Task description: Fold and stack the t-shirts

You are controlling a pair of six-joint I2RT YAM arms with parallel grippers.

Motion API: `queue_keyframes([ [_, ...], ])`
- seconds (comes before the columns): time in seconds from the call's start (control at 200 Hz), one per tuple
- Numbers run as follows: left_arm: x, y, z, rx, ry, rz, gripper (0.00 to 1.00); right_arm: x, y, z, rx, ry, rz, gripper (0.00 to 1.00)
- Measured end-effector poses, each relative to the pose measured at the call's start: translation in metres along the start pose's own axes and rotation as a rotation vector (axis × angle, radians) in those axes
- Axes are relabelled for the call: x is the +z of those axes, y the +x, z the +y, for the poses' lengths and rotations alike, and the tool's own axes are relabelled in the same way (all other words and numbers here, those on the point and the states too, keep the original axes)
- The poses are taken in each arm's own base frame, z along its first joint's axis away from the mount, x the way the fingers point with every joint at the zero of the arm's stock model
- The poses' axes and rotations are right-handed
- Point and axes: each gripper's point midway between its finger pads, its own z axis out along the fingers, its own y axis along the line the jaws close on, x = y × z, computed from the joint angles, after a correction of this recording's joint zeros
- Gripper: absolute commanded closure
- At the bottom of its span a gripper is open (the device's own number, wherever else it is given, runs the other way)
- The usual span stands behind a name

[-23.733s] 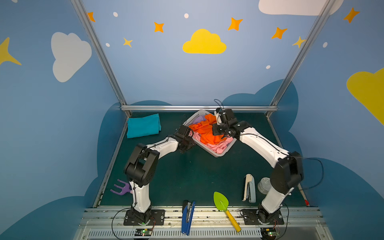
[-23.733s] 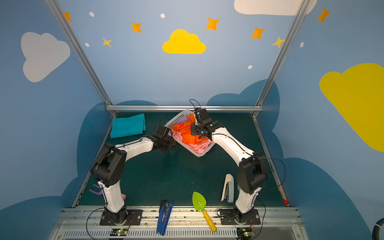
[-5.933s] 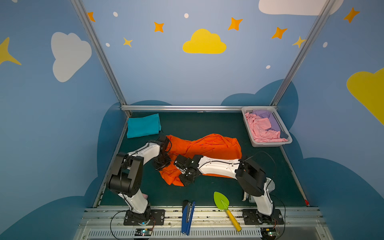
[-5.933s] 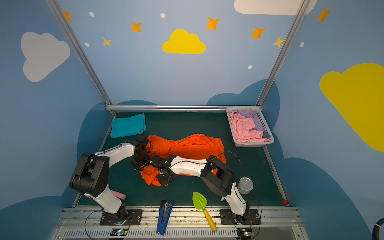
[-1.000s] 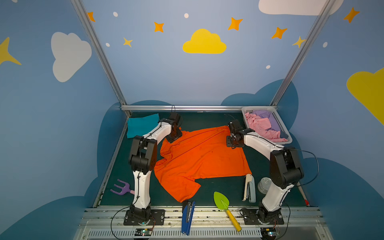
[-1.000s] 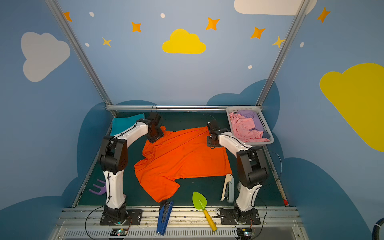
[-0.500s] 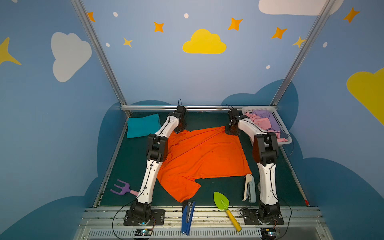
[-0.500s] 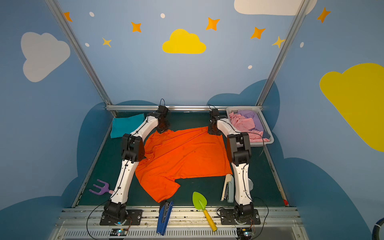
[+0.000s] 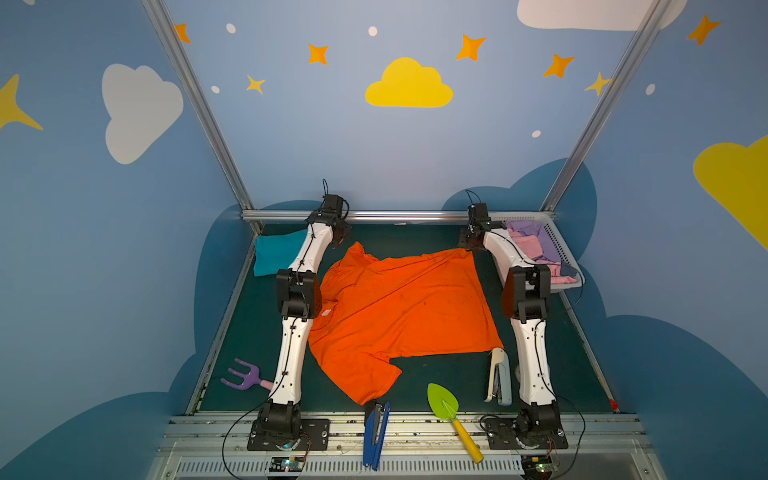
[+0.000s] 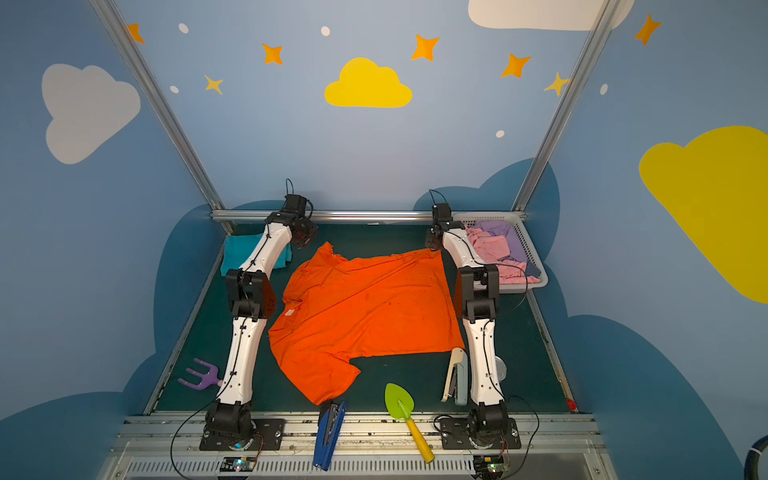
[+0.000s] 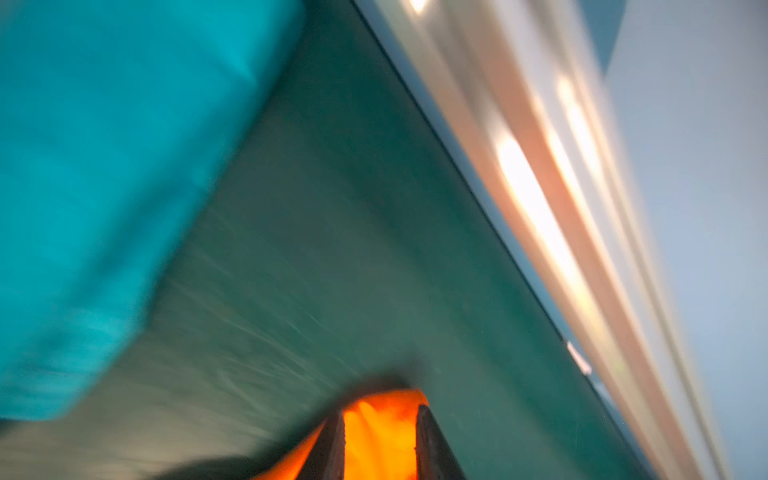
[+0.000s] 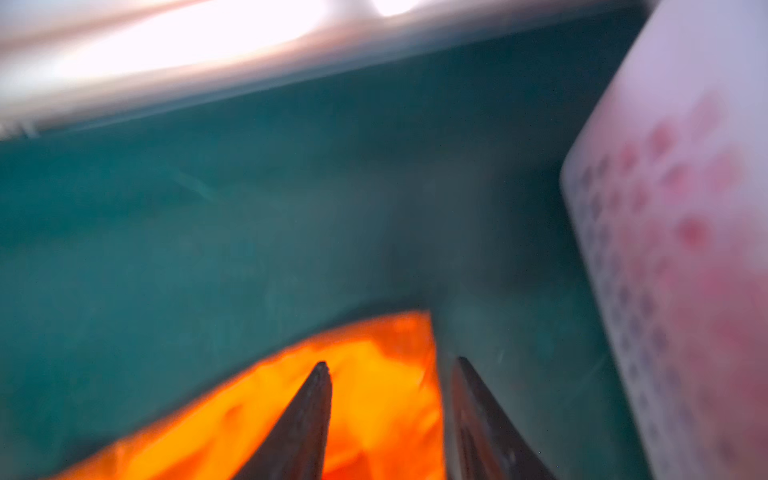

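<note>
A folded teal t-shirt (image 9: 272,257) lies in the far left corner of the mat (image 9: 407,237), beside the left gripper (image 11: 380,411), whose jaws stand parted over a sleeve tip of the orange t-shirt (image 9: 399,307), which is spread flat mid-table. The right gripper (image 12: 388,361), jaws likewise apart, hangs over the shirt's far right corner, just beside the white basket (image 9: 559,249).

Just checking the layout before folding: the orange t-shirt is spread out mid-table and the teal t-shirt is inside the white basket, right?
Not quite. The orange t-shirt is spread out mid-table, but the teal t-shirt lies on the table at the far left, outside the white basket, as both top views show.
</note>
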Motion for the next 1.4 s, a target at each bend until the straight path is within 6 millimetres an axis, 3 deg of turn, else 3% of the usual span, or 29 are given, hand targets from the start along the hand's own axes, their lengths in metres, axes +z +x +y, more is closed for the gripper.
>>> queue_keyframes([
  [0.135, -0.034, -0.013, 0.003, 0.006, -0.007, -0.047, 0.61, -0.011, -0.019, 0.006, -0.011, -0.011, -0.072, 0.53],
  [0.205, -0.050, -0.005, -0.004, 0.037, 0.006, -0.051, 0.65, -0.026, -0.020, 0.012, -0.013, -0.039, -0.084, 0.57],
  [0.28, -0.057, 0.014, -0.014, 0.083, 0.021, -0.041, 0.65, -0.048, -0.012, 0.020, -0.017, -0.083, -0.079, 0.68],
  [0.35, -0.053, 0.041, -0.020, 0.136, 0.021, -0.010, 0.62, -0.070, 0.003, 0.026, -0.011, -0.124, -0.069, 0.82],
  [0.401, -0.044, 0.062, -0.020, 0.171, 0.009, 0.026, 0.54, -0.085, 0.014, 0.031, -0.014, -0.153, -0.061, 0.86],
  [0.516, -0.017, 0.105, -0.013, 0.226, -0.020, 0.109, 0.33, -0.104, 0.044, 0.039, -0.008, -0.198, -0.028, 0.87],
  [0.586, 0.003, 0.120, -0.003, 0.237, -0.048, 0.150, 0.31, -0.107, 0.068, 0.044, -0.018, -0.212, 0.021, 0.87],
  [0.621, 0.012, 0.123, 0.001, 0.239, -0.060, 0.162, 0.35, -0.106, 0.078, 0.044, -0.019, -0.209, 0.052, 0.88],
  [0.726, 0.012, 0.112, -0.021, 0.232, 0.002, 0.140, 0.80, -0.105, 0.108, 0.039, -0.013, -0.175, 0.167, 0.92],
  [0.796, 0.018, 0.106, -0.029, 0.225, 0.027, 0.129, 0.95, -0.106, 0.122, 0.036, -0.009, -0.160, 0.221, 0.96],
  [0.886, 0.031, 0.105, -0.029, 0.216, 0.033, 0.127, 0.96, -0.103, 0.145, 0.034, -0.015, -0.150, 0.279, 1.00],
  [1.066, 0.037, 0.097, -0.021, 0.200, -0.001, 0.092, 0.96, -0.104, 0.220, 0.034, -0.046, -0.124, 0.464, 1.00],
  [1.156, 0.033, 0.085, -0.022, 0.194, -0.010, 0.038, 0.96, -0.109, 0.225, 0.039, -0.036, -0.138, 0.468, 1.00],
  [1.397, 0.017, 0.031, -0.026, 0.156, -0.027, -0.143, 0.96, -0.127, 0.252, 0.019, -0.023, -0.094, 0.526, 1.00],
])
